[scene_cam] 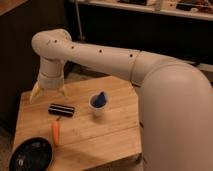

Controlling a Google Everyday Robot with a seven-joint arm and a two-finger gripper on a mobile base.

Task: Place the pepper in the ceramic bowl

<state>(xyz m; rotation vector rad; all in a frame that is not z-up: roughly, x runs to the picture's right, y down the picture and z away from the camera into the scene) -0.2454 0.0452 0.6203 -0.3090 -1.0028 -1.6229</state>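
Orange pepper (55, 132); black bowl (30, 156); black bar (61, 109); white cup (97, 109), blue within; cream jaws

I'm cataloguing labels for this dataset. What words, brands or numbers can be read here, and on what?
None: no readable text on the small orange pepper, dark round bowl, black cylindrical bar, white cup or wooden table. The open claw, hovering over the table behind the bar, bears no marking either.
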